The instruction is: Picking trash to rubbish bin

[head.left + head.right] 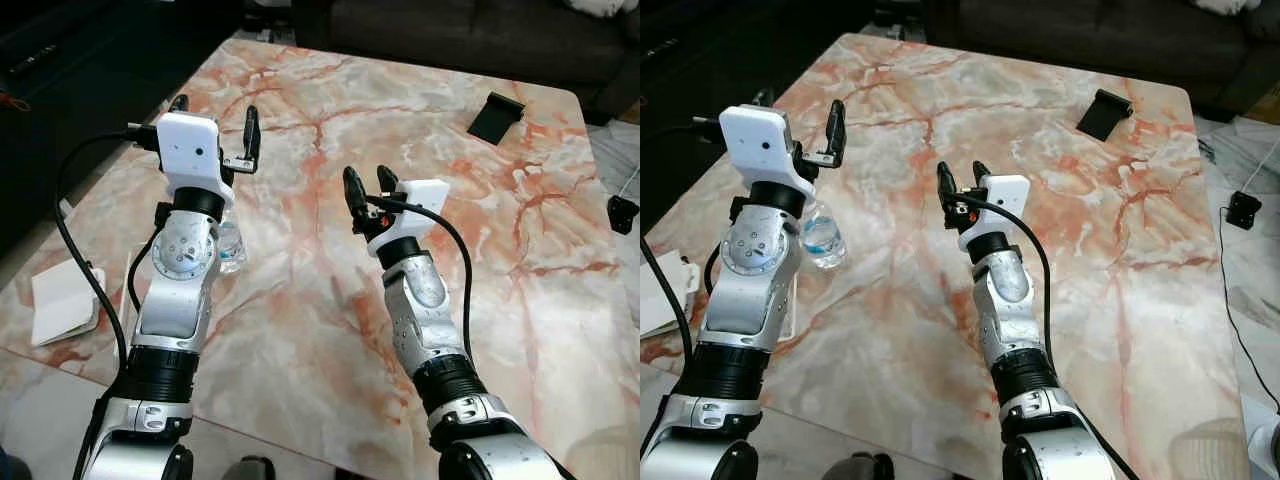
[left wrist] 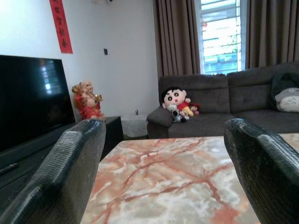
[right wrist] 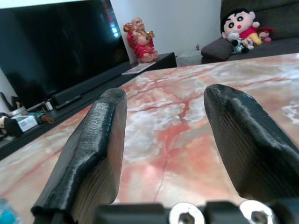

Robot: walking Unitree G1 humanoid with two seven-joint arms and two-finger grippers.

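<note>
1. Hovering above the marble table (image 1: 300, 330), both arms reach forward over its pink-veined top.
2. The left gripper (image 1: 215, 125) is raised over the table's left part, its two black fingers spread wide apart and holding nothing.
3. A small clear plastic bottle (image 1: 823, 238), the only trash-like thing in sight, lies on the table just beside the left forearm, partly hidden by it and nearer than the left gripper's fingertips.
4. The right gripper (image 1: 960, 183) is held near the table's middle, its fingers parted with nothing between them; the bottle is well to its left.
5. A black phone stand (image 1: 495, 115) sits at the far right of the table, well apart from both grippers.
6. A white notebook (image 1: 62, 300) lies on the table's near left corner.
7. Beyond the table's far end stands a dark grey sofa (image 2: 205, 109) with a cartoon plush doll (image 2: 176, 102) on it, and at the far left a black television (image 2: 28, 100) with a red seated figurine (image 2: 87, 100) beside it.
</note>
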